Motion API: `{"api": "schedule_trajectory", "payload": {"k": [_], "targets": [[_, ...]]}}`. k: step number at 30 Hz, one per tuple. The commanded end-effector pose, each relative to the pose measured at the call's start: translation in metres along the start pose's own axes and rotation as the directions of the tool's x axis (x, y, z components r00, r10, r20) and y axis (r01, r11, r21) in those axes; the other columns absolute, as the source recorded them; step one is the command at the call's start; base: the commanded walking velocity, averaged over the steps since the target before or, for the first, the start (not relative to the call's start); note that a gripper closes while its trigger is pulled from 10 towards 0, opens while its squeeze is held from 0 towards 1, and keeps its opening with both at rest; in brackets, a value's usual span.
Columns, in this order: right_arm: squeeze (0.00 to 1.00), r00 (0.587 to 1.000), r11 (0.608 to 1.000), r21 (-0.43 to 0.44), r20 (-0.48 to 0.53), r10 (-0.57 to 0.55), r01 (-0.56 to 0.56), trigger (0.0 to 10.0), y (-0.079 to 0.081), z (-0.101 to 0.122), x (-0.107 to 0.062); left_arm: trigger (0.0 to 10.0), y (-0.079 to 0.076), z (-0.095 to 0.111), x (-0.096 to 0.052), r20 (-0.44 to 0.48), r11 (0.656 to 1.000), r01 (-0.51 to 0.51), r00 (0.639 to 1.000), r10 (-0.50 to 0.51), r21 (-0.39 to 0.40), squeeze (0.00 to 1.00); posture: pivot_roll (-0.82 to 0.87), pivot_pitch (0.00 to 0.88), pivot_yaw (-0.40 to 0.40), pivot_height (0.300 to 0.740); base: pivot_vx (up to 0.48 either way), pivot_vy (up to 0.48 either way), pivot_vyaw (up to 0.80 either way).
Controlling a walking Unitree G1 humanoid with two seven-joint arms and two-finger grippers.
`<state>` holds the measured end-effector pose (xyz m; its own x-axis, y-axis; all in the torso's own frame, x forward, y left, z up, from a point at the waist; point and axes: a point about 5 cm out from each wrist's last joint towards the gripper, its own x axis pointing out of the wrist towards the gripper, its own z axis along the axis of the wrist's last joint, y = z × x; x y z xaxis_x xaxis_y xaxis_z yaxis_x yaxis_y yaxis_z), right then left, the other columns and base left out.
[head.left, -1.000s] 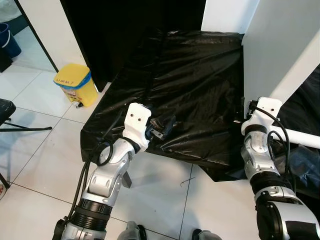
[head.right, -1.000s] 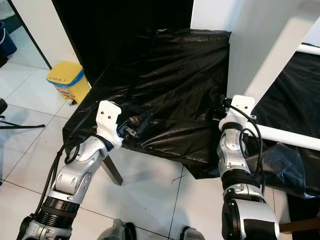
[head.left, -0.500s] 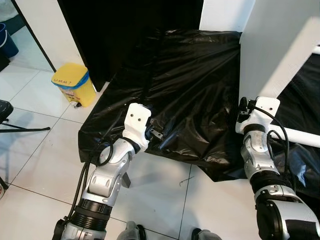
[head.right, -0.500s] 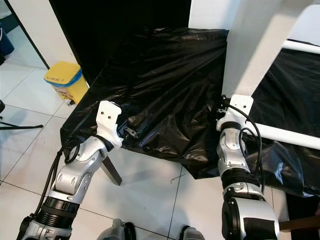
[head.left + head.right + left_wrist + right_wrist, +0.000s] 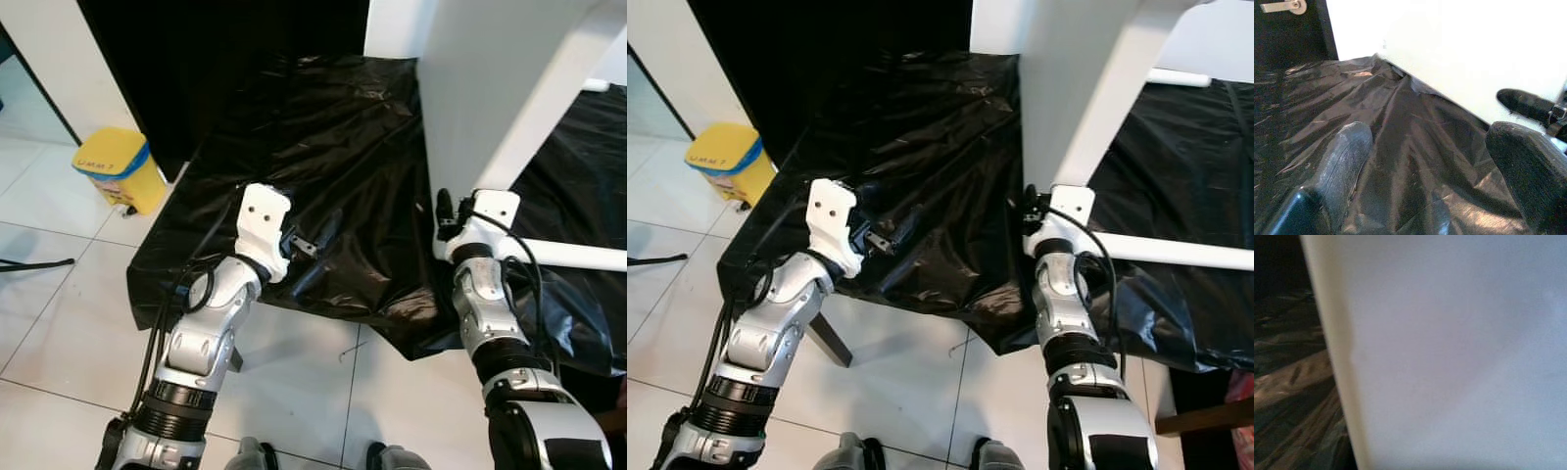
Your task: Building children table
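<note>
Table panel: a large white panel (image 5: 490,88) stands upright on the black plastic sheet (image 5: 323,176), at the sheet's right side, and runs up past the top edge of the eye views.
Panel detail: its lower end meets the sheet close to the right gripper; a slanted white edge (image 5: 1107,98) runs along its front.
White bar: a round white bar (image 5: 1176,253) extends sideways from near the right wrist toward the right edge of the view, lying above the sheet.
Right gripper: the right gripper (image 5: 443,211) is raised against the lower near corner of the panel; only one black finger (image 5: 442,208) is visible beside the white wrist housing, so I cannot tell whether it is spread or closed. In the right wrist view the panel (image 5: 1459,352) lies very close to the camera.
Left gripper: the left gripper (image 5: 1430,161) hovers low over the near-left part of the sheet, fingers spread apart, nothing between them.
Sheet: crumpled, glossy, draped over a low surface and hanging over its near edge.
Surroundings: a yellow bin (image 5: 111,168) with a blue band stands on the white tiled floor (image 5: 59,323), close beside the sheet's left edge.
Door: a dark door carries a metal handle (image 5: 1281,6) in the left wrist view.
</note>
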<state>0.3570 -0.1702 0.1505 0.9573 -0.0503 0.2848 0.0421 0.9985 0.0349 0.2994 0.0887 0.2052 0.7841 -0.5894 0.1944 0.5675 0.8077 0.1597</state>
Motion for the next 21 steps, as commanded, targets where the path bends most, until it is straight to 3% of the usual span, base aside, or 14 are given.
{"api": "schedule_trajectory", "payload": {"k": [1, 7, 8, 10, 12, 21], "targets": [[0.00, 0.990, 0.990, 0.034, -0.038, 0.138, -0.137, 0.0, 0.030, -0.014, -0.012, 10.0, -0.005, 0.001, -0.002, -0.007, 0.998, 0.057, 0.998, -0.057, 0.001, 0.00, 0.06, 0.168, 0.017, 0.740, 0.000, 0.000, 0.00], [0.00, 0.982, 0.981, 0.060, -0.037, 0.185, -0.182, 0.0, 0.042, -0.015, -0.015, 10.0, -0.005, 0.002, -0.002, -0.006, 0.998, 0.065, 0.998, -0.065, 0.004, 0.00, 0.06, 0.174, 0.014, 0.740, 0.000, 0.000, 0.00], [0.00, 0.974, 0.972, 0.084, -0.040, 0.222, -0.218, 0.0, 0.056, -0.017, -0.020, 10.0, -0.005, 0.004, -0.002, -0.005, 0.998, 0.068, 0.998, -0.068, 0.009, 0.00, 0.07, 0.180, 0.012, 0.740, 0.000, 0.000, 0.00], [0.00, 0.974, 0.972, 0.084, -0.040, 0.222, -0.218, 0.0, 0.056, -0.017, -0.020, 10.0, -0.005, 0.004, -0.002, -0.005, 0.998, 0.068, 0.998, -0.068, 0.009, 0.00, 0.07, 0.180, 0.012, 0.740, 0.000, 0.000, 0.00], [0.00, 0.968, 0.964, 0.111, -0.041, 0.246, -0.241, 0.0, 0.069, -0.020, -0.027, 10.0, -0.004, 0.005, -0.003, -0.003, 0.997, 0.071, 0.997, -0.071, 0.013, 0.00, 0.07, 0.177, 0.011, 0.740, 0.000, 0.000, 0.00], [0.00, 0.952, 0.944, 0.151, -0.046, 0.303, -0.294, 0.0, 0.095, -0.023, -0.038, 10.0, -0.004, 0.005, -0.005, -0.015, 0.998, 0.065, 0.998, -0.065, 0.004, 0.00, 0.08, 0.185, 0.005, 0.740, 0.000, 0.000, 0.00]]}}
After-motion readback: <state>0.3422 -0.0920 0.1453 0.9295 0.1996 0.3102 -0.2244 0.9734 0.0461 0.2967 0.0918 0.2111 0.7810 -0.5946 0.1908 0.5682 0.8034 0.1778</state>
